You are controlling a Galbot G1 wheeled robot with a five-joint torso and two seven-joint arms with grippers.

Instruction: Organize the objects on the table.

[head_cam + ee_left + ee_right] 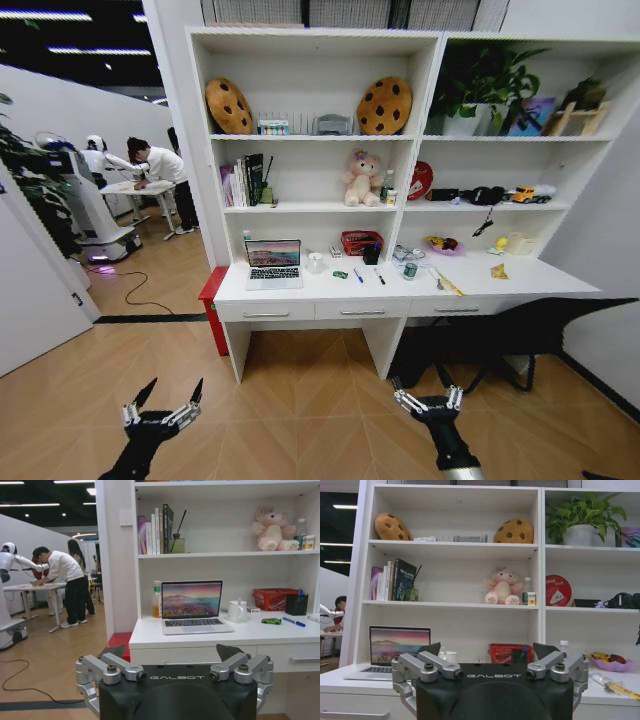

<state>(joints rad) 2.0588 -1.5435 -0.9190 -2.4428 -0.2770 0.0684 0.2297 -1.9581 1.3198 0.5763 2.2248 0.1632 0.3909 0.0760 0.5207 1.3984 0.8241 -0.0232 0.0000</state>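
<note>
I saw the bench (pixel 300 290) in smooth matt white laminate with thin brushed-metal drawer handles (pixel 265 314). The laptop (pixel 273 265) looked like satin silver metal under a glossy screen. My left end effector (pixel 172 655) showed matt black plastic and bare machined-metal links. The floor (pixel 300 420) was satin wood.
</note>
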